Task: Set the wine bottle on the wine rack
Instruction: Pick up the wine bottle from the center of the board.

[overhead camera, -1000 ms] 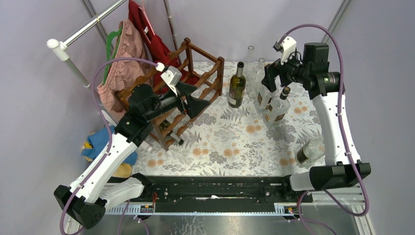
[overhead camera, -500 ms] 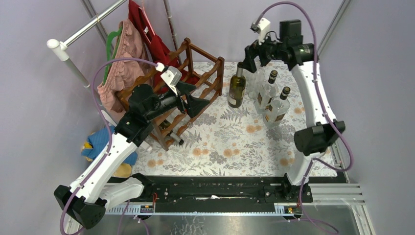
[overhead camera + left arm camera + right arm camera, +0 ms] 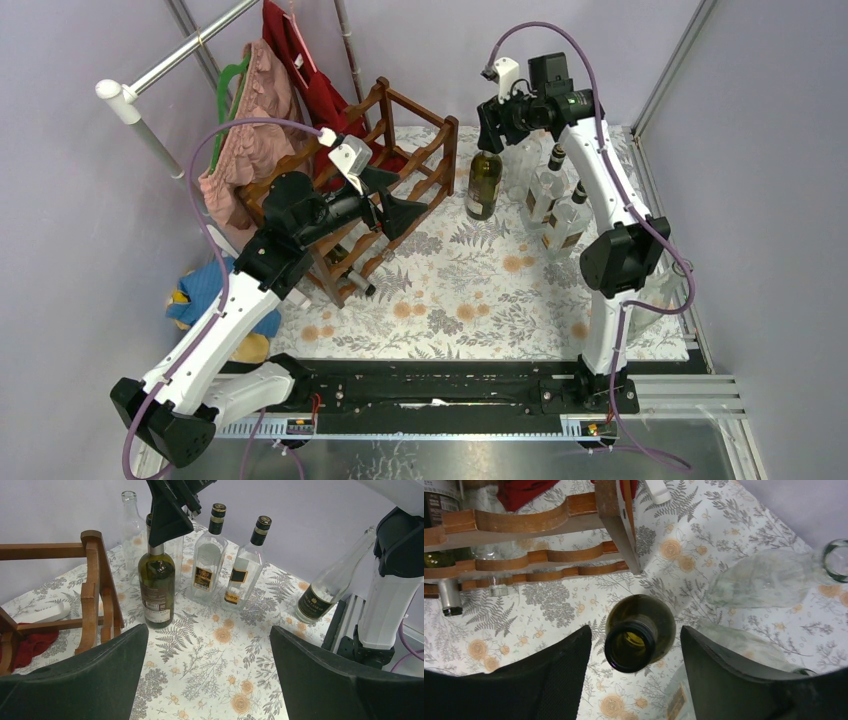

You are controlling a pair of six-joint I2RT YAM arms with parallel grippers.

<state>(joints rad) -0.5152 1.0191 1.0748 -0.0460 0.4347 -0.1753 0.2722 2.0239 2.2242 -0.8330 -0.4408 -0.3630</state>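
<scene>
Plainly, one dark green wine bottle [image 3: 484,185] stands on the floral table [image 3: 470,300] near its far edge, just right of the wine rack [image 3: 425,170], which fills the far left corner. The bottle is upright: its long axis is vertical, its base sits on the cloth and its open mouth points straight up. The right pincer [image 3: 490,135] hangs over it with fingers apart, one on each side of the neck. The right wrist view shows a gap between each finger and the glass, so nothing is clamped. The left pincer [image 3: 400,200] hovers by the rack, spread wide and empty. Right of the wine bottle stand two capped clear bottles [image 3: 207,562] with labels, side by side. One uncapped clear bottle [image 3: 129,522] stands behind by the far edge; whether a second hides behind the green one I cannot tell. One more clear bottle, also upright, is at the right edge. At least two racked bottles [image 3: 449,597] lie on the lower rails, necks poking out toward the table's middle.
</scene>
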